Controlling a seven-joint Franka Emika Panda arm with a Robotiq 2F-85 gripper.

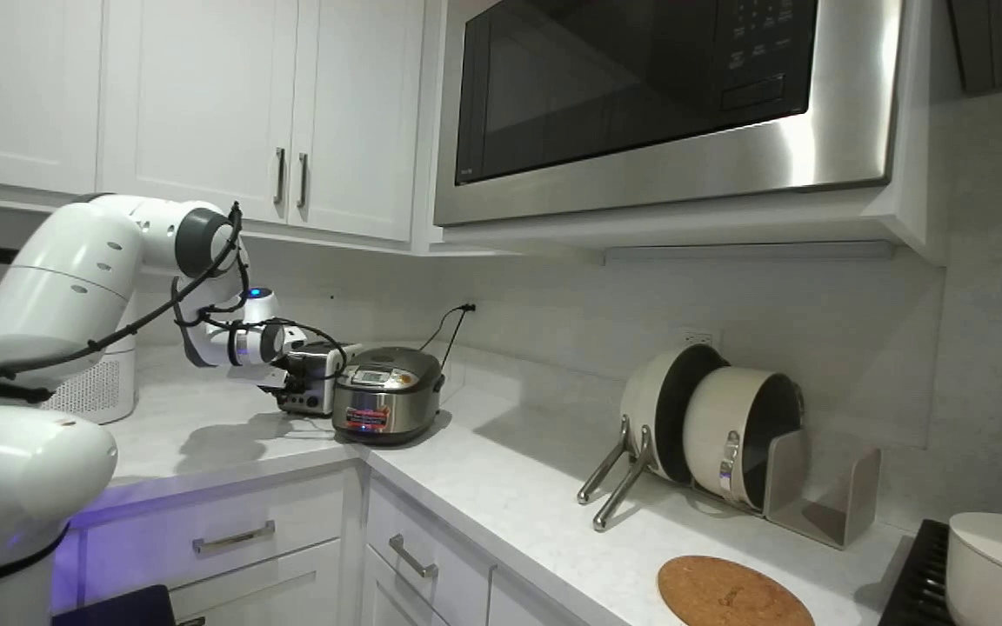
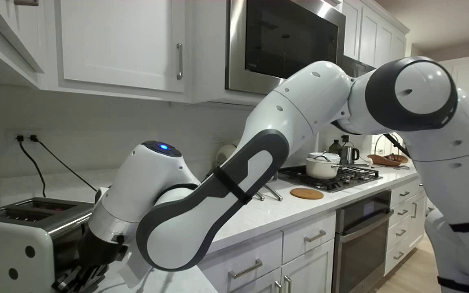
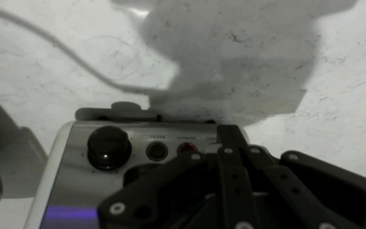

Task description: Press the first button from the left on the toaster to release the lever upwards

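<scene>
Beside the hand (image 3: pixel 233 140), the toaster (image 3: pixel 138 152).

the arm (image 2: pixel 297 99) is glossy white and rounded, swelling in places, with dark grey joint covers (image 2: pixel 381 93) and small grey oval plugs (image 2: pixel 279 108) dotted over it. black straps (image 2: pixel 232 185) bind it, and black cables (image 1: pixel 92 347) run along and loop out from it. a blue light (image 2: pixel 163 147) shines in a dark cap (image 2: pixel 151 145) on the wrist (image 2: pixel 153 175). the pincer (image 3: pixel 233 137) is black and slim-linked, with pale round screw heads (image 3: pixel 117 208) and dark round holes (image 3: pixel 143 212).
</scene>
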